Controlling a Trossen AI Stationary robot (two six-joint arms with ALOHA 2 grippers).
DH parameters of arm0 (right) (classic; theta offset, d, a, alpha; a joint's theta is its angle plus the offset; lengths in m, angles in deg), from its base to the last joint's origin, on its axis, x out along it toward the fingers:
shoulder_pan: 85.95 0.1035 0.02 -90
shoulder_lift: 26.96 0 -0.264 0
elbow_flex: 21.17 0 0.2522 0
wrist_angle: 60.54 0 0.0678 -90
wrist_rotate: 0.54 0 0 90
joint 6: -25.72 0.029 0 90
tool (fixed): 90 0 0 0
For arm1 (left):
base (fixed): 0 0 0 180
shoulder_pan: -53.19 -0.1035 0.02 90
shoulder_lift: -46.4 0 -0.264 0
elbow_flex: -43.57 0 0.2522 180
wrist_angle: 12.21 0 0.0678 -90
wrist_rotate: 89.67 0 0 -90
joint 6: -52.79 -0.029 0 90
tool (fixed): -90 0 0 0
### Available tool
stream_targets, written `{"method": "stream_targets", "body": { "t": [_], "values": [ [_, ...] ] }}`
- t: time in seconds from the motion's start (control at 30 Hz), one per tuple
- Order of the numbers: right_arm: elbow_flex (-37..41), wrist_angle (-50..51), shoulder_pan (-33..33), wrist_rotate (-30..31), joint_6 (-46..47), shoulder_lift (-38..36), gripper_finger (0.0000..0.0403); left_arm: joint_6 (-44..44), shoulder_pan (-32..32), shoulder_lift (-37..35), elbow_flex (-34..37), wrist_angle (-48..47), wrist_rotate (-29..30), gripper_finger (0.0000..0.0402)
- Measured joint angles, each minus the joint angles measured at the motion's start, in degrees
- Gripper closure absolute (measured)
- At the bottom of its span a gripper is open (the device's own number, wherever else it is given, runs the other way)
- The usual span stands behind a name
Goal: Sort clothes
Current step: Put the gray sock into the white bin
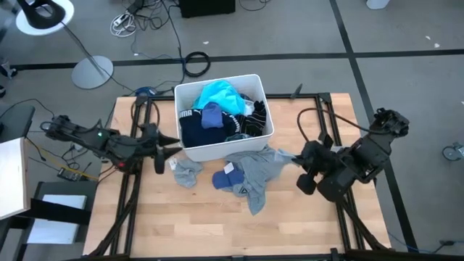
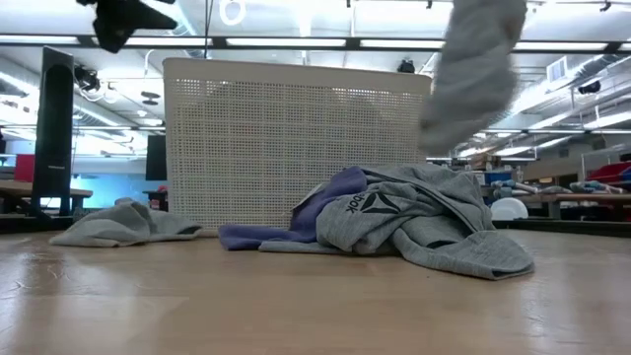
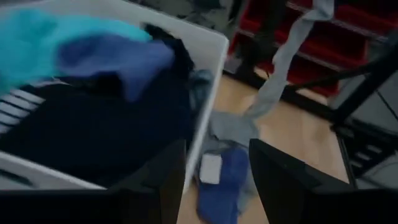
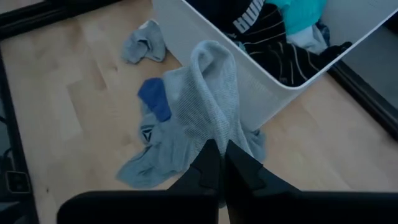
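High view: we see the white bin [image 1: 190, 148] at the table's [image 1: 145, 225] twelve o'clock side, packed with clothes: a turquoise tee [image 1: 220, 94] at the back, a blue piece [image 1: 211, 116] over a navy piece [image 1: 199, 133], and a black striped top [image 1: 254, 125] at the bin's three o'clock corner. Just outside the bin's near wall, at six o'clock from it, a grey top [image 1: 257, 172] sprawls on the wood, with a blue garment [image 1: 230, 179] tucked against its nine o'clock edge. A small grey sock [image 1: 185, 172] lies at eight o'clock from the bin, apart from the grey top.

The right gripper [image 4: 217, 163] sits at three o'clock of the table, its fingers pinched tight on a separate, lighter grey piece of cloth. From the right wrist view we see that piece hanging from the fingers while the grey top stays draped on the table, a small logo showing near the blue patch. The low view shows a grey strip hanging above the heap.

The left gripper [image 3: 214, 171] hovers at nine o'clock, beside the bin's wall, fingers spread apart and holding nothing.
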Motion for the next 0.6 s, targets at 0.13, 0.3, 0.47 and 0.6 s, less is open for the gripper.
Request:
{"method": "stream_targets", "body": {
  "t": [0.13,0.3,0.47,0.6],
  "values": [
    [0.0,-0.1,-1.7,-0.3,-2.1,0.0,0.0401,1.5,0.9,-1.1,-3.1,-8.0,1.0,0.0222],
    [0.0,-0.2,-2.6,-0.4,-2.7,0.0,0.0401,8.4,3.5,-1.5,-3.5,-17.5,0.8,0.0238],
    [0.0,-0.8,-2.5,-0.5,-2.8,0.0,0.0401,16.2,7.0,-1.4,-0.1,-20.9,0.6,0.0247],
    [0.0,-1.7,-2.6,-0.4,-2.9,-0.1,0.0401,21.2,9.1,-0.9,5.8,-16.8,0.9,0.025]
  ]
}}
